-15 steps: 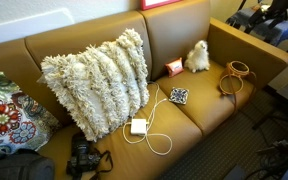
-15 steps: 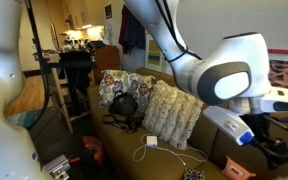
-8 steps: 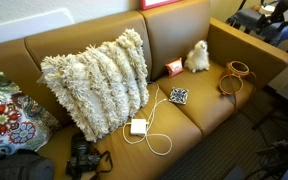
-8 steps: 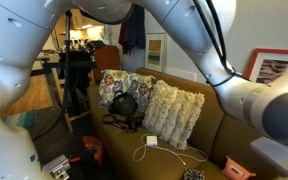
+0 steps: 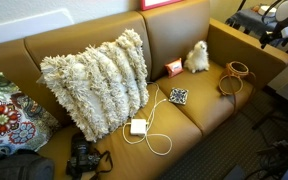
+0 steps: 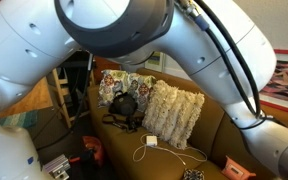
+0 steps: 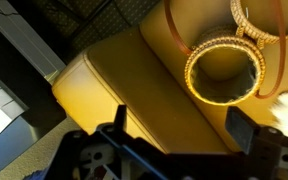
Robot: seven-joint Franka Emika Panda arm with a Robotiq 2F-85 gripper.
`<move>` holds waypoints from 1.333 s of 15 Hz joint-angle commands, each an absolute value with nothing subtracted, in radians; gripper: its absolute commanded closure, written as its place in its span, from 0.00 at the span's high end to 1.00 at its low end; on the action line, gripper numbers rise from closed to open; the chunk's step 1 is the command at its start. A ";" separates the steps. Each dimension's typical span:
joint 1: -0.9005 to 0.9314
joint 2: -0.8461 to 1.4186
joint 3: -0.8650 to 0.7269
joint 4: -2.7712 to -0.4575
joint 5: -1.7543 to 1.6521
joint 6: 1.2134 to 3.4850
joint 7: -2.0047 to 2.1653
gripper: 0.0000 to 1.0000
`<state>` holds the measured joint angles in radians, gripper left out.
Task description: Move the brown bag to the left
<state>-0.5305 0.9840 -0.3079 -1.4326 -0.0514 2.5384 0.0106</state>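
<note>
The brown bag (image 5: 235, 78) lies on the right end of the sofa seat, its round ring rim up and a thin strap trailing beside it. In the wrist view the bag's ring rim (image 7: 222, 72) shows as a glowing circle ahead of my gripper (image 7: 181, 132). The gripper is open, with one dark fingertip (image 7: 120, 124) on one side and the other (image 7: 244, 128) opposite. Only bare sofa leather shows between them. The gripper hangs above the sofa, apart from the bag. My arm (image 5: 281, 14) enters at the top right corner of an exterior view.
A white plush toy (image 5: 197, 56) and a small orange-red box (image 5: 173, 68) sit left of the bag. A shaggy cream pillow (image 5: 96, 80), a white charger with cable (image 5: 139, 127), a patterned coaster (image 5: 179, 96) and a black camera (image 5: 84, 158) lie further left. The sofa armrest (image 5: 254, 48) rises beside the bag.
The arm has swung across an exterior view and now fills most of it. The bag and the other things on the sofa have not moved. The gripper stays open.
</note>
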 commanded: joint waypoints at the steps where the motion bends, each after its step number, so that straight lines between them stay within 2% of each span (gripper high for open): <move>1: -0.528 0.996 -0.312 -1.417 -0.043 2.532 0.006 1.00; 20: -0.519 1.017 -0.324 -1.402 -0.060 2.547 0.003 1.00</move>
<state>-0.5234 0.9932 -0.3096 -1.4124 -0.0532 2.5280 0.0106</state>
